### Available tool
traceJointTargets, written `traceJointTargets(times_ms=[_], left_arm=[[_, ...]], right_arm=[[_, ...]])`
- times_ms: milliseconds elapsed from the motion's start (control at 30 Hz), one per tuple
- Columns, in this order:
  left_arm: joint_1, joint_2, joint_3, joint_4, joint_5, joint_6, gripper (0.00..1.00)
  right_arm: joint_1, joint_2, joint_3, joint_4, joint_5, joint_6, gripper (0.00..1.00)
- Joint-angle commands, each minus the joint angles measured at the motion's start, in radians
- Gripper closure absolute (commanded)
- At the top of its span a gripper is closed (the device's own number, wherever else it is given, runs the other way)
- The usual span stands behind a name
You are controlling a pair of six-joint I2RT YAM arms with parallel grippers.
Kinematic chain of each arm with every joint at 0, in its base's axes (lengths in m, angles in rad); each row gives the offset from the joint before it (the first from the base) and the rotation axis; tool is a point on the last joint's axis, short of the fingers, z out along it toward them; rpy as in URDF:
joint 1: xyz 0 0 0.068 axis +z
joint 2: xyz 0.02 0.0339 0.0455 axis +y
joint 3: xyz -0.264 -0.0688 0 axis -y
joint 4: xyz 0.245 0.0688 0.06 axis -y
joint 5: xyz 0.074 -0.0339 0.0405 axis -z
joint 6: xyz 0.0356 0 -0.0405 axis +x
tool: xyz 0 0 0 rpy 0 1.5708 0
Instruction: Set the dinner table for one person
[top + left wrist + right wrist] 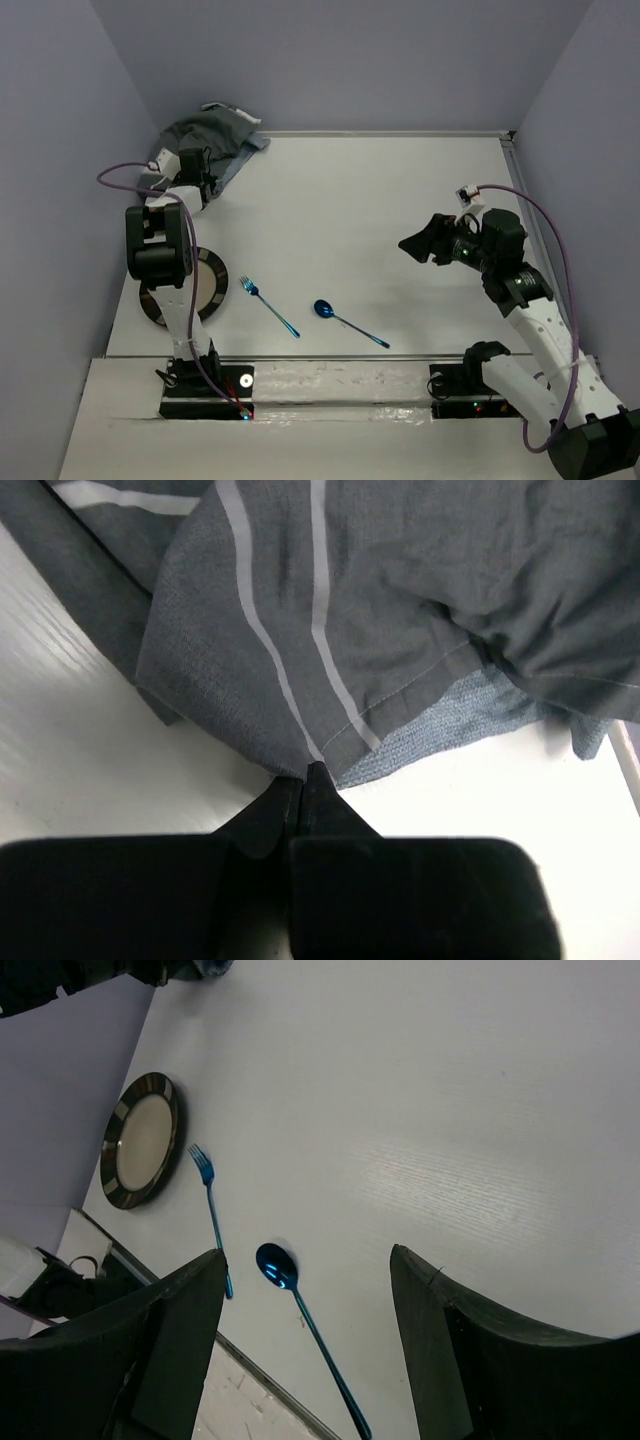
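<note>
The white dinner table [380,200] holds a dark-rimmed plate [214,282] at the near left, partly hidden by my left arm. A blue fork [268,305] and a blue spoon [348,323] lie to its right. A crumpled dark grey striped cloth mat [215,135] lies in the far left corner. My left gripper [205,175] is shut on the mat's edge [400,610], its tips [305,772] pinching the fabric low over the table [80,750]. My right gripper [415,243] is open and empty, raised above the right side. Its wrist view shows the plate [140,1140], fork [212,1210] and spoon [300,1310] below the gripper [305,1252].
Purple-grey walls enclose the table on the left, back and right. A metal rail [512,150] runs along the right edge. The arm bases [205,385] stand at the near edge.
</note>
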Motion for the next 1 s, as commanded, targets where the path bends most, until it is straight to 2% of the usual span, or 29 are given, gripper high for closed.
traceJointTargets(times_ms=[0, 67, 167, 200, 267, 300, 500, 533, 567, 667, 700, 767, 833, 967], left_arm=[[-0.02, -0.037, 0.026, 0.1, 0.092, 0.007, 1.0], [-0.056, -0.06, 0.012, 0.159, 0.124, 0.016, 1.0], [-0.186, -0.087, 0.035, 0.226, 0.193, 0.064, 1.0], [-0.262, -0.088, 0.055, 0.239, 0.219, 0.079, 1.0], [-0.342, -0.087, 0.073, 0.269, 0.233, 0.124, 1.0], [-0.42, -0.081, 0.083, 0.279, 0.239, 0.135, 1.0], [-0.632, -0.007, 0.073, 0.34, 0.249, 0.168, 1.0], [-0.651, 0.008, 0.078, 0.342, 0.249, 0.174, 0.94], [-0.686, 0.034, 0.078, 0.34, 0.249, 0.181, 0.75], [-0.729, 0.061, 0.077, 0.334, 0.249, 0.207, 0.48], [-0.737, 0.058, 0.073, 0.328, 0.249, 0.214, 0.34], [-0.746, 0.007, 0.041, 0.323, 0.249, 0.237, 0.24], [-0.746, -0.048, -0.011, 0.328, 0.219, 0.244, 0.23], [-0.746, -0.189, -0.057, 0.311, 0.176, 0.302, 0.28]], right_arm=[[0.018, 0.025, 0.005, 0.077, 0.001, -0.008, 0.28], [0.018, 0.04, 0.008, 0.086, 0.001, -0.009, 0.28], [0.018, 0.065, 0.019, 0.1, 0.021, -0.017, 0.28], [0.018, 0.071, 0.022, 0.103, 0.032, -0.022, 0.28], [0.018, 0.083, 0.032, 0.104, 0.047, -0.028, 0.28], [0.018, 0.085, 0.035, 0.103, 0.063, -0.031, 0.27], [0.018, 0.086, 0.04, 0.091, 0.165, -0.055, 0.26], [0.018, 0.085, 0.036, 0.089, 0.176, -0.057, 0.25], [0.018, 0.086, 0.036, 0.087, 0.187, -0.061, 0.24], [0.018, 0.086, 0.029, 0.08, 0.248, -0.06, 0.23], [0.018, 0.089, 0.028, 0.08, 0.276, -0.052, 0.23], [0.018, 0.106, 0.019, 0.089, 0.304, -0.034, 0.23], [0.018, 0.129, 0.005, 0.132, 0.316, -0.011, 0.27], [0.018, 0.194, -0.024, 0.202, 0.322, 0.049, 0.3]])
